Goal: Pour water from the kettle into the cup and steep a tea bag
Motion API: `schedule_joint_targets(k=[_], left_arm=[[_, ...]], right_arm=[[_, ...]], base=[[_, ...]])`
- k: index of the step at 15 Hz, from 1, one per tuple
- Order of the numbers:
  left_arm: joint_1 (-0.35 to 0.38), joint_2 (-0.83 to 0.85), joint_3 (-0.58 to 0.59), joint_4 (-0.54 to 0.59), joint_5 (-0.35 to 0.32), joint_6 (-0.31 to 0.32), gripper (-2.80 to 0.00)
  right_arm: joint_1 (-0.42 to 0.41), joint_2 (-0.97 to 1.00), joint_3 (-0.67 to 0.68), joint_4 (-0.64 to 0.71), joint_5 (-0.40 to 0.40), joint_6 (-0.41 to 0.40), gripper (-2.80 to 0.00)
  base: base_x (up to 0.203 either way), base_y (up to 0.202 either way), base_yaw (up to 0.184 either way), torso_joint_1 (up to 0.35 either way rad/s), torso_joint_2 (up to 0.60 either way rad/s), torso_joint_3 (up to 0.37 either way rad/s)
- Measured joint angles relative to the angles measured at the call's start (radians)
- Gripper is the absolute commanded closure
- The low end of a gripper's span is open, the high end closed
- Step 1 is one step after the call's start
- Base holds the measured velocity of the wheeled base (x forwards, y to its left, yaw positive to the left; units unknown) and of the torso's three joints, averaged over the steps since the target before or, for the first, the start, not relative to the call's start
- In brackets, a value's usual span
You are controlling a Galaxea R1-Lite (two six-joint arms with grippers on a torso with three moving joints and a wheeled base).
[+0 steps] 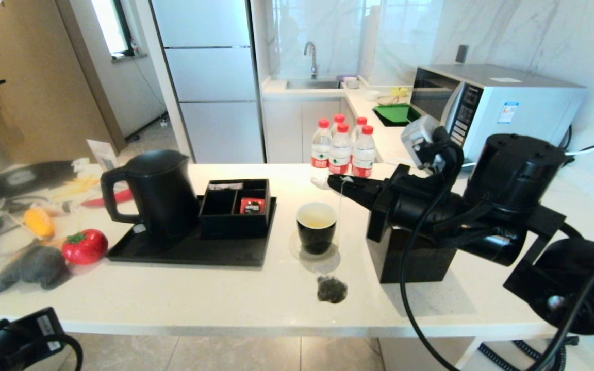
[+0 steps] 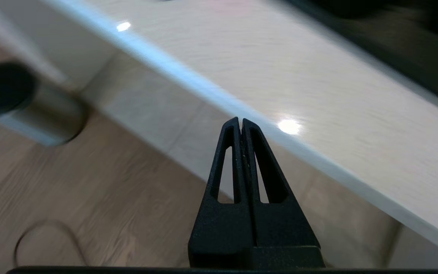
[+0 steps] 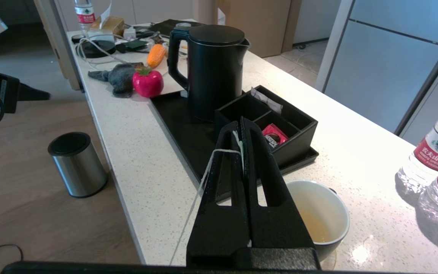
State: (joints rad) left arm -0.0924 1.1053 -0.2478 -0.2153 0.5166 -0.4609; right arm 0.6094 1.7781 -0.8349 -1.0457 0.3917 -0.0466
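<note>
**Tea bag on the worktop, string in the jaws**

Right gripper point(image 1: 339, 183) hangs beside the cup point(image 1: 316, 226), jaws clamped on the string point(image 3: 219, 151). Tea bag point(image 1: 331, 289) lies on the worktop point(image 1: 225, 293) below (pale yellowish liquid in cup). Left gripper point(image 2: 240, 122) moving beside the edge, jaws together.
</note>
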Motion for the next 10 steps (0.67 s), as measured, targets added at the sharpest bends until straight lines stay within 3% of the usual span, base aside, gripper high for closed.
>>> schedule_joint_targets(k=[3,7,10], left_arm=[[0.152,-0.040,0.073,-0.023,0.006,0.001,0.00],[0.187,-0.160,0.161,-0.016,0.014,0.008,0.00],[0.189,-0.271,0.217,0.000,0.010,0.088,0.00]], right_arm=[[-0.007,0.000,0.001,0.000,0.000,-0.001,0.00],[-0.016,0.002,0.002,-0.001,0.000,-0.001,0.00],[-0.018,0.006,0.002,-0.002,-0.001,-0.001,0.00]], base=[[0.000,0.000,0.000,0.000,0.00,0.000],[0.000,0.000,0.000,0.000,0.00,0.000],[0.000,0.000,0.000,0.000,0.00,0.000]])
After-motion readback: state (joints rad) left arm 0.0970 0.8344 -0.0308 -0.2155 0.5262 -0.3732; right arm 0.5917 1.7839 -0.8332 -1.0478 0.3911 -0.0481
